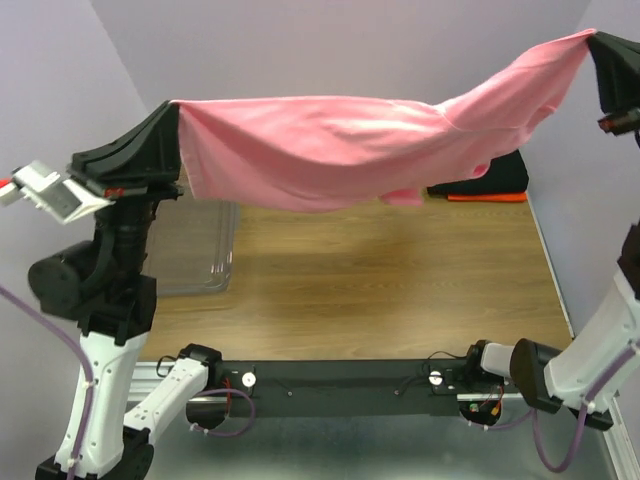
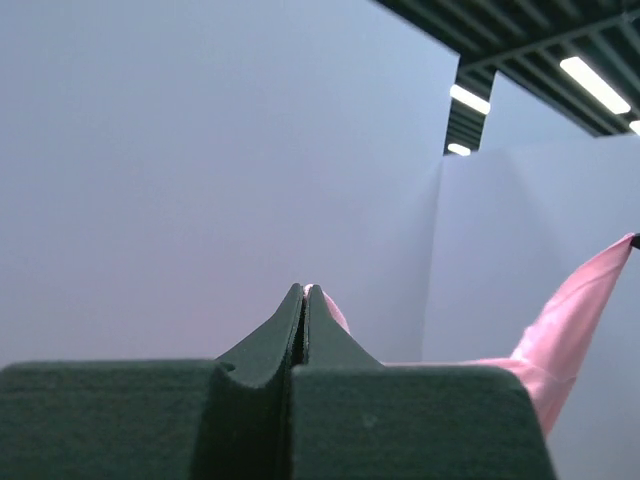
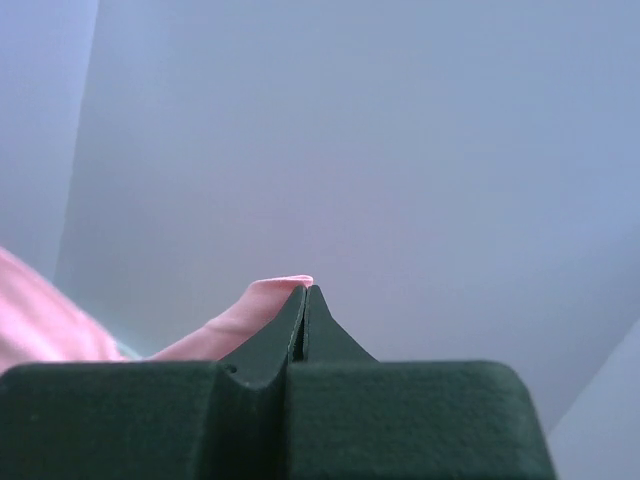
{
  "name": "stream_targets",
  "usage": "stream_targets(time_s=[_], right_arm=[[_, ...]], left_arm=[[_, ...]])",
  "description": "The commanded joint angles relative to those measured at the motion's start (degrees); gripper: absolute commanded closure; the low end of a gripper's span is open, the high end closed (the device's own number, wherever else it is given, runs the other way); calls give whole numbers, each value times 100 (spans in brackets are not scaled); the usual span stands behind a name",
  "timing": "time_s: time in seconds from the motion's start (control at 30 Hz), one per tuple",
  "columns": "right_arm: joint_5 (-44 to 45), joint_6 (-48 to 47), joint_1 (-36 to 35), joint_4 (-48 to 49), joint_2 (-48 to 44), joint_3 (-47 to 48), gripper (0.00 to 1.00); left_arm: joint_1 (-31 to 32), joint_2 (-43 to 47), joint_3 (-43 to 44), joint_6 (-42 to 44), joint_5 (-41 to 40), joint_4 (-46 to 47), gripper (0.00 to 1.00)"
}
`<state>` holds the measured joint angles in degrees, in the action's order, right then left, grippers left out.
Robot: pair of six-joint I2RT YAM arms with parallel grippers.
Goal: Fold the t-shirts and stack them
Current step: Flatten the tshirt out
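Note:
A bright pink t-shirt (image 1: 340, 150) hangs stretched in the air above the table, held at both ends. My left gripper (image 1: 176, 105) is shut on its left edge, raised high on the left. At the top right my right gripper (image 1: 592, 38) is shut on the other end, higher still. In the left wrist view the pink t-shirt (image 2: 575, 310) trails away to the right of the shut left gripper (image 2: 304, 289). In the right wrist view the pink t-shirt (image 3: 225, 320) shows left of the shut right gripper (image 3: 306, 288). A black t-shirt (image 1: 500, 175) lies on an orange-red t-shirt (image 1: 488, 197), far right on the table.
A clear plastic tub (image 1: 195, 250) stands at the left of the wooden table (image 1: 380, 290), behind the left arm. Purple-grey walls enclose the back and both sides. The arms' black base rail (image 1: 340, 378) runs along the near edge.

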<state>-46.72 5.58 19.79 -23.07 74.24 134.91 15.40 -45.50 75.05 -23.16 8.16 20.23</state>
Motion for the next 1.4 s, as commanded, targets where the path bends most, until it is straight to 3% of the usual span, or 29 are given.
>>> stream_targets(time_s=[0.0,0.17,0.33,0.6,0.63,0.8,0.93,1.03,1.2,1.37], right_arm=[[689,294,-28,-347,161,474,99],[1007,338,-28,-444,223,1019,99],[1200,189,-28,-427,302,661,99],[463,-268,-28,-49,679,-1649,100],[297,-329,-28,126,680,-2383,99],[259,-883,-89,584,662,-4295,100],[584,-1374,-352,1048,793,-5647,99],[1006,-1595,-713,1348,1048,-5976,99],[1498,-1719,-889,1621,1996,-5758,99],[1719,-1657,-889,1701,2472,-5336,99]], left_arm=[[7,40,72,-57,54,-177,100],[7,172,-60,-66,19,-247,100],[7,155,-490,-57,-227,-186,100],[7,-652,-1465,-75,-772,-2,100],[7,-993,-1632,-84,-964,-19,100],[-2,-2539,-1853,-224,-1133,-151,100],[-11,-3725,-1486,-189,-1028,-352,100],[-19,-4738,-871,-154,-931,-668,100],[-11,-6109,201,-66,-922,-1222,100],[-19,-6533,660,-40,-1097,-1416,100]])
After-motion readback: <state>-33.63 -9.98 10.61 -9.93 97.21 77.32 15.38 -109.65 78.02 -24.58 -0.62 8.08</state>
